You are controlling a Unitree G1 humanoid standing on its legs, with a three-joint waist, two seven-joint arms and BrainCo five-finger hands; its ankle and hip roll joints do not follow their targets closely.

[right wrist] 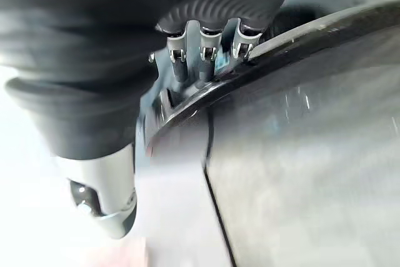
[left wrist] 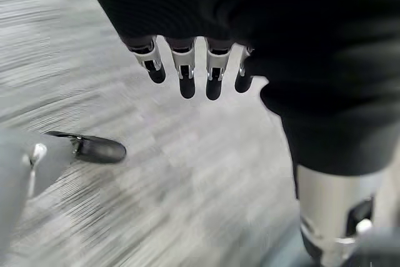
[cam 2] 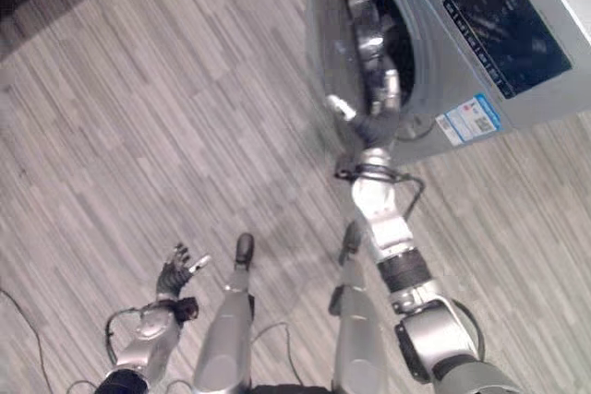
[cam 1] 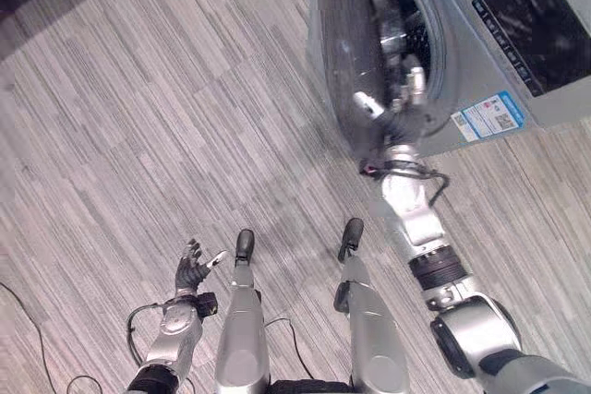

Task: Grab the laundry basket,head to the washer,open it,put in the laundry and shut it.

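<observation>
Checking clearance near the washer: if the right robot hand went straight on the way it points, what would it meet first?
Probably the washer door; the right robot hand is already at its edge, with the drum opening just beyond.

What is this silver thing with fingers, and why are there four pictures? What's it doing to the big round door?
It's a walking robot with two arms and hands. Two pictures come from cameras in its head, looking down. The other two come from cameras on its wrists, so you see fingers up close. The grey box is a washing machine, standing on a striped wood floor. Its round door is swung open. The right hand reaches to the door's edge, fingers hooked over the rim. The left hand hangs over the floor, open and holding nothing.
</observation>
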